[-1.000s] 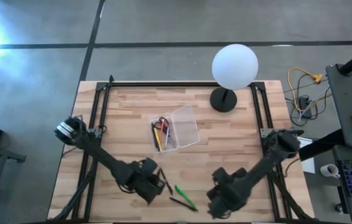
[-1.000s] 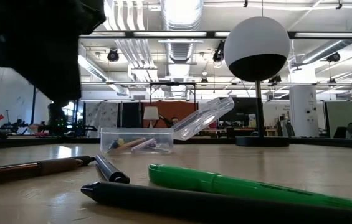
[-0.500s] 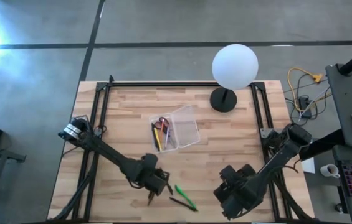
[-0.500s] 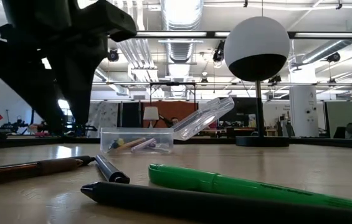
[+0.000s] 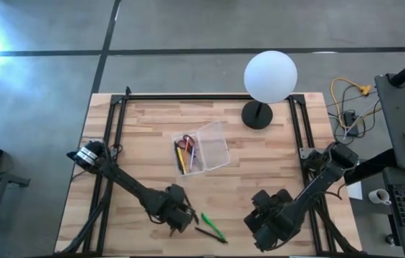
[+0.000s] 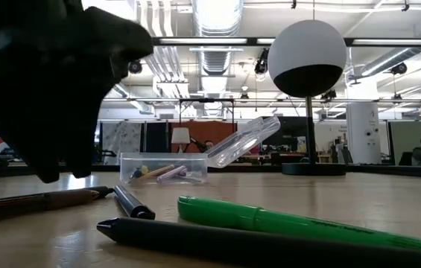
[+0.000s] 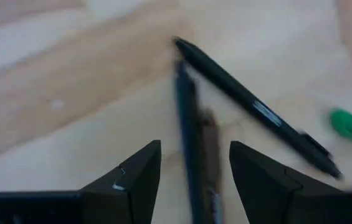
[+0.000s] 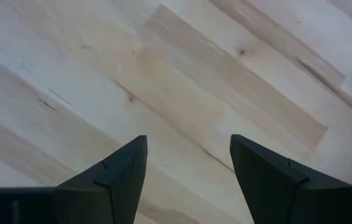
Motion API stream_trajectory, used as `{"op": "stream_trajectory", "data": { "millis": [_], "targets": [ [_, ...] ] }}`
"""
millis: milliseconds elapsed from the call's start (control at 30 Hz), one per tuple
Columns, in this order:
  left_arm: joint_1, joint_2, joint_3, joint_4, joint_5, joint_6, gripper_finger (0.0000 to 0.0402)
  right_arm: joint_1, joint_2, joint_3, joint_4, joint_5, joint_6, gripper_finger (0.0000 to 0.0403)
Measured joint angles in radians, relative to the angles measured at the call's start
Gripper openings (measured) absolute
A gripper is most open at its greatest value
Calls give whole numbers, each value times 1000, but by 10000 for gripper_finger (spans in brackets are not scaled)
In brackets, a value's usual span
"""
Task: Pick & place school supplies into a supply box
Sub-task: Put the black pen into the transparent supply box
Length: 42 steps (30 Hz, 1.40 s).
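1. A dark pen (image 7: 191, 143) is framed between the spread fingers of the left gripper (image 7: 194, 168), beside a black pen (image 7: 250, 106) and a green marker (image 5: 212, 226), near the table's front edge.
2. The neighbouring black pen may be nudged or pinched too, since they lie close.
3. The clear box (image 5: 203, 147) is seen mid-table, lid open.
4. The right gripper (image 8: 188, 168) is held open over bare wood.

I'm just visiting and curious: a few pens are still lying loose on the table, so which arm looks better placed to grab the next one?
Probably the left. Its open end effector straddles a dark pen; the right end effector has only bare table beneath it.
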Motion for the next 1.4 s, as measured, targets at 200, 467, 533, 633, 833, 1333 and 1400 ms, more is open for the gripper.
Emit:
{"op": "stream_trajectory", "data": {
  "millis": [200, 467, 533, 633, 833, 1333, 1400],
  "targets": [
    [7, 8, -24, -14, -26, -35, 175, -2, 0, 0, 9, 26, 25, 221],
    [-6, 8, -65, -12, 16, -50, 175, -3, 1, 0, 19, 26, 33, 221],
    [-10, 8, -64, -20, 18, -50, 175, -3, 1, 0, 23, 26, 33, 221],
    [-12, 4, -62, -29, 45, -50, 174, -3, 1, 0, 31, 26, 32, 221],
    [-16, 0, -63, -39, 143, -49, 129, -2, 1, 0, 33, 26, 26, 221],
    [-19, -18, -64, -22, 176, 10, 15, 7, 1, 0, 38, 57, -42, 221],
    [-20, -39, -56, 9, 137, -1, 14, 7, 1, 0, 36, 80, -42, 221]
  ]
}}
